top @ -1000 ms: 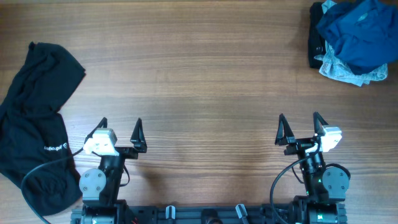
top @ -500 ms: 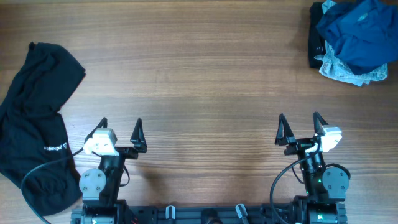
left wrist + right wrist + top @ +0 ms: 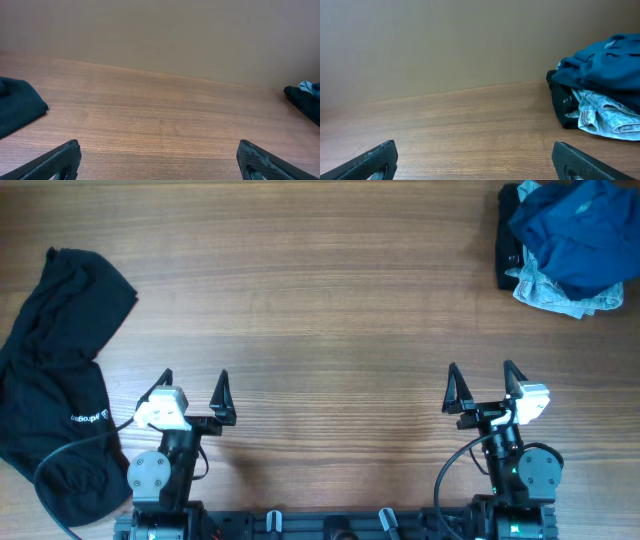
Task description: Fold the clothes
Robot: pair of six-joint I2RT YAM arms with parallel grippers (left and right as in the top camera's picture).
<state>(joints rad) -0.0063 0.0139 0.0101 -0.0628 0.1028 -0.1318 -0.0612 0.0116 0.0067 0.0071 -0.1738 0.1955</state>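
The clothes (image 3: 55, 370), a plain black garment with a small white logo, lie crumpled along the table's left edge; a corner of them (image 3: 17, 102) shows at the left of the left wrist view. My left gripper (image 3: 193, 380) stands open near the front edge, just right of the garment and not touching it. In its own view the left gripper (image 3: 160, 160) has only bare wood between its fingertips. My right gripper (image 3: 485, 372) is open at the front right, far from the garment, and the right gripper (image 3: 475, 157) holds nothing.
A heap of bright blue cloth (image 3: 575, 230) over a pale patterned cloth (image 3: 560, 295) and a dark item sits in the far right corner, also seen as the blue heap (image 3: 600, 70) in the right wrist view. The wooden table (image 3: 320, 300) runs to a plain wall.
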